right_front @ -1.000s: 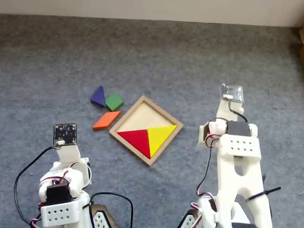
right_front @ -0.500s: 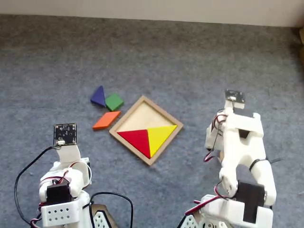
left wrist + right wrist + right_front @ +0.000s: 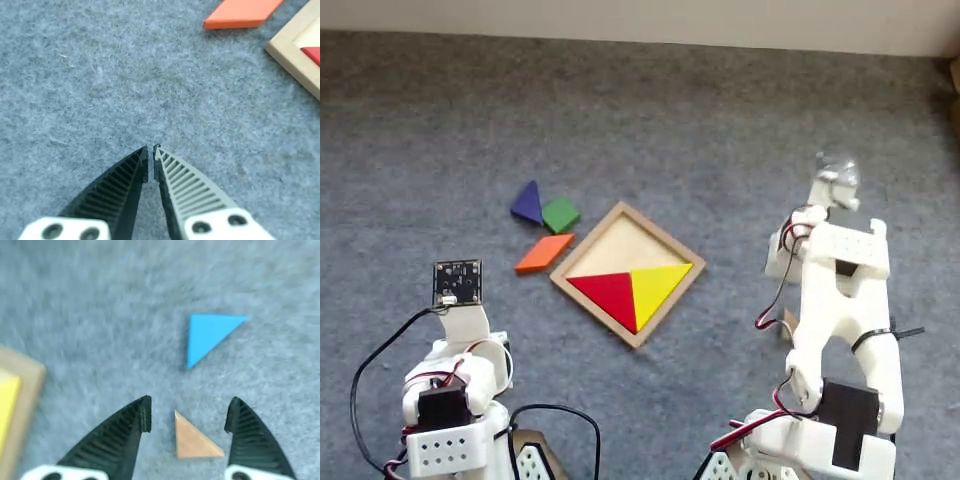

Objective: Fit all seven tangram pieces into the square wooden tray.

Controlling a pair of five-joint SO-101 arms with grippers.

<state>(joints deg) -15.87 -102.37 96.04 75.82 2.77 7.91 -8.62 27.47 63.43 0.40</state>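
surface: grey felt (image 3: 720, 130), pale wall strip (image 3: 620, 18) at its far edge | tray (image 3: 586, 240): red triangle (image 3: 608, 292) and yellow triangle (image 3: 655, 285) seated | purple piece (image 3: 528, 203), green piece (image 3: 560, 214), orange piece (image 3: 544, 253) just beside it | left gripper (image 3: 150, 149): tips pressed together over felt | right gripper (image 3: 189, 412): spread astride tan triangle (image 3: 192, 442), probably not touching; blue triangle (image 3: 207, 335) near

We log the left hand (image 3: 151, 150) with its fingertips pressed together over the grey felt surface (image 3: 100, 75). Beyond it lie the orange parallelogram (image 3: 242, 12) and a corner of the wooden tray (image 3: 292, 42), with a red piece (image 3: 314, 54) inside.
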